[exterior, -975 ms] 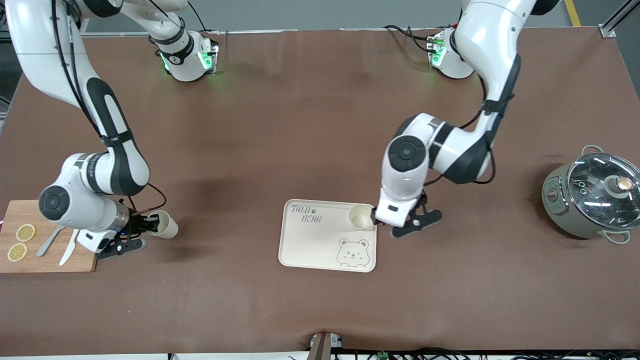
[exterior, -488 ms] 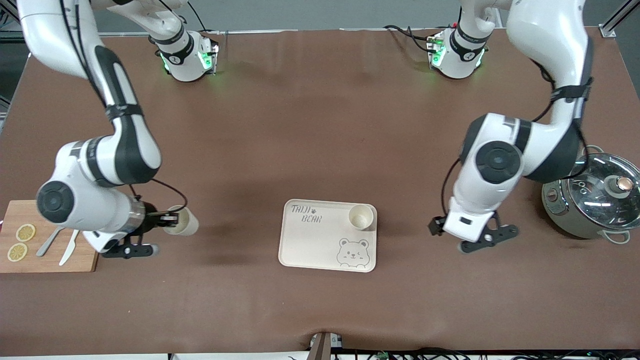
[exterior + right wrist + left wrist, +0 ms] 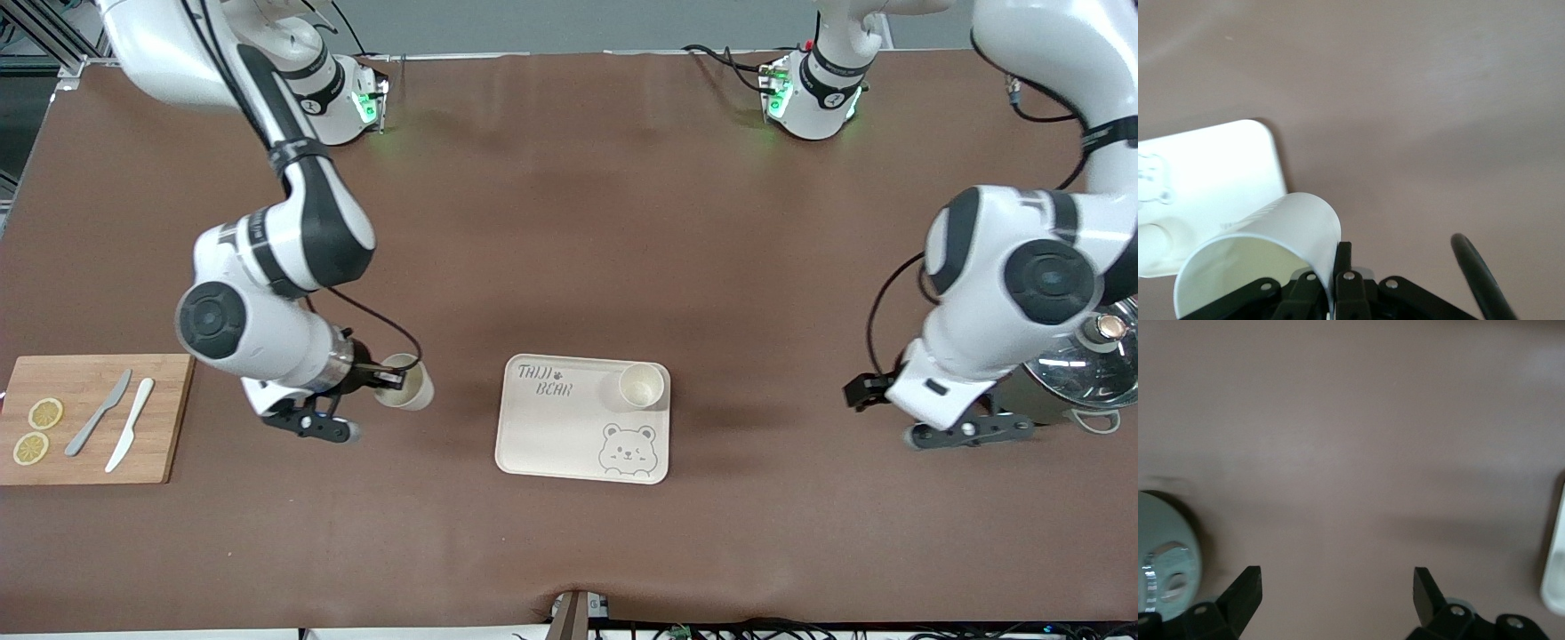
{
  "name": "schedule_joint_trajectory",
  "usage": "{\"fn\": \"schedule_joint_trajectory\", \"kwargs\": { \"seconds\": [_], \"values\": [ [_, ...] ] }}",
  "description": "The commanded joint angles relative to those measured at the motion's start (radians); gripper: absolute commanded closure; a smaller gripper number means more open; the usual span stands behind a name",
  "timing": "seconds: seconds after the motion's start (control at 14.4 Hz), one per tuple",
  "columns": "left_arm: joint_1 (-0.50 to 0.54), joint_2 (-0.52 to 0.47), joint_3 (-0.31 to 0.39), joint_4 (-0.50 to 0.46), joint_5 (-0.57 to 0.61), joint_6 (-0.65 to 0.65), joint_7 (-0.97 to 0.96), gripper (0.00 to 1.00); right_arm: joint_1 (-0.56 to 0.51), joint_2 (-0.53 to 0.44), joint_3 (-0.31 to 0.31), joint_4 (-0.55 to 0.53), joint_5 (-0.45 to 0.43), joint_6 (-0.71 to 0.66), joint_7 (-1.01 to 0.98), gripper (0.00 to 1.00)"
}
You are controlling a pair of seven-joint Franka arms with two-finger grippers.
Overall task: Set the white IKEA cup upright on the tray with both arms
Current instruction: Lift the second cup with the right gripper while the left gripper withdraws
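A cream tray (image 3: 551, 436) with a bear face lies mid-table. One white cup (image 3: 642, 385) stands upright in its corner nearest the left arm's end. My right gripper (image 3: 384, 380) is shut on the rim wall of a second white cup (image 3: 409, 384), held tilted above the table between the cutting board and the tray. In the right wrist view the fingers (image 3: 1341, 263) pinch the cup's wall (image 3: 1271, 233), with the tray (image 3: 1211, 167) ahead. My left gripper (image 3: 862, 391) is open and empty over bare table between tray and pot; its fingers (image 3: 1248, 587) stand wide apart.
A wooden cutting board (image 3: 169, 418) with two lemon slices (image 3: 44, 413) and two knives (image 3: 129, 422) lies at the right arm's end. A grey pot with a glass lid (image 3: 1098, 360) stands at the left arm's end, partly hidden by the left arm; it also shows in the left wrist view (image 3: 1165, 567).
My right gripper carried its cup from beside the cutting board toward the tray. My left gripper drew away from the tray toward the pot, leaving the other cup upright on the tray.
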Motion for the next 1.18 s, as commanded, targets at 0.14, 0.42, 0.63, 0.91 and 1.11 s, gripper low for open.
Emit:
{"fn": "schedule_joint_trajectory", "kwargs": {
  "seconds": [0.14,0.42,0.63,0.91,1.11],
  "values": [
    [0.046,-0.142,-0.009,-0.019,-0.063,-0.137,0.098,0.0,0.132,0.091,-0.005,0.024,0.021,0.181,0.201,1.0],
    [0.058,-0.255,-0.009,-0.019,-0.099,-0.246,0.133,0.0,0.175,0.155,-0.007,0.024,0.016,0.304,0.233,1.0],
    [0.052,-0.28,-0.009,-0.031,-0.12,-0.278,0.137,0.0,0.199,0.2,-0.008,0.022,0.009,0.38,0.233,1.0],
    [0.055,-0.285,-0.007,-0.048,-0.148,-0.284,0.227,0.0,0.213,0.234,-0.01,0.018,0.009,0.431,0.235,1.0],
    [0.055,-0.282,-0.004,-0.048,-0.148,-0.29,0.23,0.0,0.227,0.255,-0.014,0.016,0.007,0.439,0.235,1.0]
  ]
}}
